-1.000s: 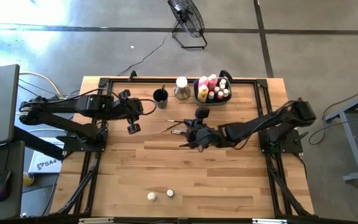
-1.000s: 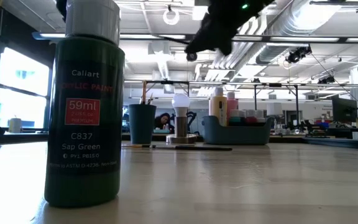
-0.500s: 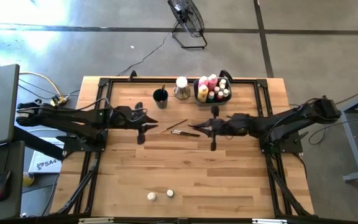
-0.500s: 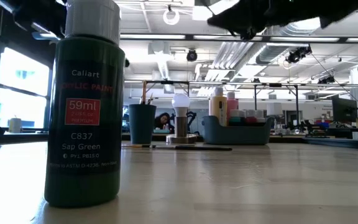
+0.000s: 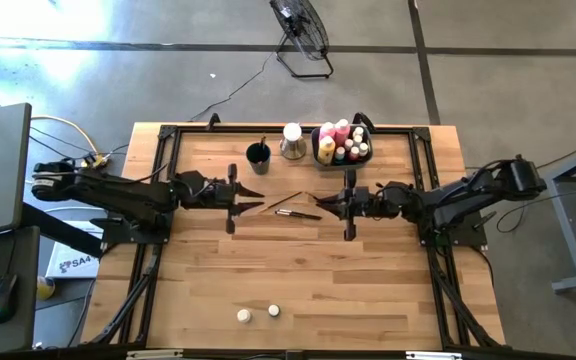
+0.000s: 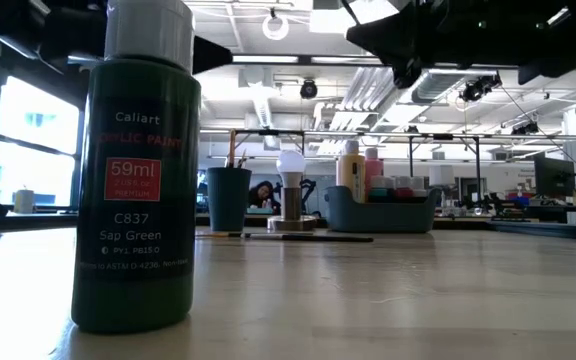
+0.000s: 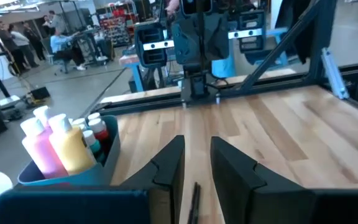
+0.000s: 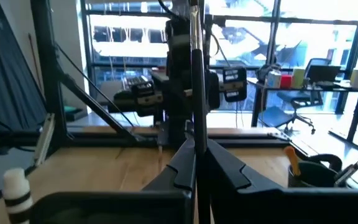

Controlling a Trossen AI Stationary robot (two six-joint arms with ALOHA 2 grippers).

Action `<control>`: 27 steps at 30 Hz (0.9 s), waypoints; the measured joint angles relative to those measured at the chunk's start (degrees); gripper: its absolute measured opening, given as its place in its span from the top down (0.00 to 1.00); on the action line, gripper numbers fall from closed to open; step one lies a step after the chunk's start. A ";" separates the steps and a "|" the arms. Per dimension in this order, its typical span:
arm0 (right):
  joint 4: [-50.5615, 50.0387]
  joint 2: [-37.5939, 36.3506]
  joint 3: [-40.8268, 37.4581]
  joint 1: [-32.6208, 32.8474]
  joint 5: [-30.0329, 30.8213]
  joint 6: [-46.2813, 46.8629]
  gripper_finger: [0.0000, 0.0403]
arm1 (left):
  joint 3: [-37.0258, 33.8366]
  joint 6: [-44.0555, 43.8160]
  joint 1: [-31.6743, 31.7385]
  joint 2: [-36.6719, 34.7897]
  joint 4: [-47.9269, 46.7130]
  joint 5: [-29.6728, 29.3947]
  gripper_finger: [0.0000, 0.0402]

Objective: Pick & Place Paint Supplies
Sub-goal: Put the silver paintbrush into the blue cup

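Observation:
My right gripper (image 5: 320, 204) hovers level over the middle of the table, pointing at its left edge, shut on a thin dark brush (image 8: 196, 74). Facing it, my left gripper (image 5: 258, 193) is also level, its fingers (image 7: 166, 163) a narrow gap apart with nothing between them. Two thin brushes (image 5: 290, 207) lie flat on the wood between and below the two grippers. Pink, yellow and other small paint bottles (image 5: 336, 140) stand in the grey-blue bin (image 5: 366, 152) at the far edge. A dark green paint bottle (image 6: 138, 170) stands at the near edge. My right gripper pinches the thin brush shaft (image 8: 196, 127) between its two shut fingers. The fingers come level from the table's right side and lie across the brush. The brush stands upright above the fingers, lifted clear of the table.
A dark round cup (image 5: 258, 155) and a white-topped object (image 5: 292, 140) stand left of the bin at the far edge. Two small white-capped items (image 5: 258, 314) stand near the front edge. A black frame (image 5: 268, 130) runs around the tabletop.
My left gripper has tipped from pointing down to level, facing the table's right. My right gripper has drawn back toward the table's right edge, tipped up to level and rolled. The two brushes on the table have stayed where they were.

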 joint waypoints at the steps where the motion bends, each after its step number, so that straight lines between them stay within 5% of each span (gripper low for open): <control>1: -0.29 0.04 0.00 0.00 0.03 0.00 0.97 | 0.24 -0.01 0.00 0.68 0.27 -0.20 0.82; 10: -1.05 0.07 0.00 0.00 0.05 -0.04 0.96 | 3.34 -0.63 0.00 5.59 0.83 -0.92 0.81; 20: -2.60 0.07 0.02 0.00 0.13 -0.17 0.96 | 6.55 -0.19 0.00 10.77 5.50 0.62 0.61; 27: -2.62 0.07 0.02 0.00 0.13 -0.17 0.96 | 8.74 -0.67 -0.02 15.04 13.36 3.61 0.58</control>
